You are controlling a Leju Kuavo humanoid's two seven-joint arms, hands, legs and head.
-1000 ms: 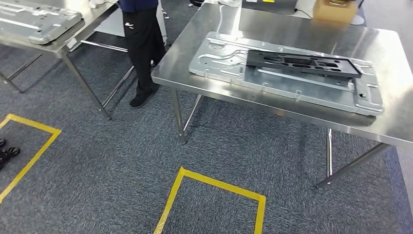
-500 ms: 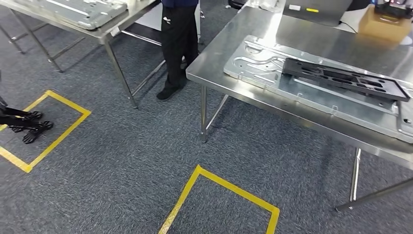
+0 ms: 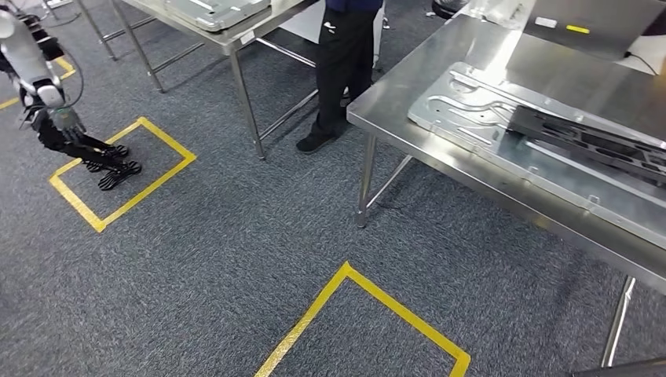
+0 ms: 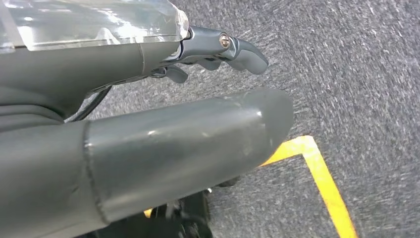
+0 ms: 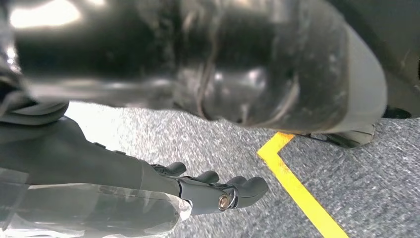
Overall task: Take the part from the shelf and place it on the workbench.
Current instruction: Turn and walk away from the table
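Observation:
A long black part [image 3: 590,140] lies on a silver metal plate [image 3: 471,110], which rests on the steel workbench [image 3: 408,86] at the right of the head view. My left hand [image 3: 88,151] hangs low over the carpet, its dark fingers spread and holding nothing. In the left wrist view the thick grey thumb [image 4: 188,144] and the fingers [image 4: 237,49] are apart above the floor. My right hand [image 5: 203,191] also hangs over the carpet with its fingers extended and empty.
A second steel table [image 3: 236,35] at the back carries another metal plate [image 3: 216,12]. A person in dark trousers [image 3: 342,71] stands between the two tables. Yellow tape squares [image 3: 169,140] [image 3: 400,310] mark the grey carpet.
The camera has swung to the left, so the tables and the person shifted right in the picture. Another robot has come into sight at the left edge.

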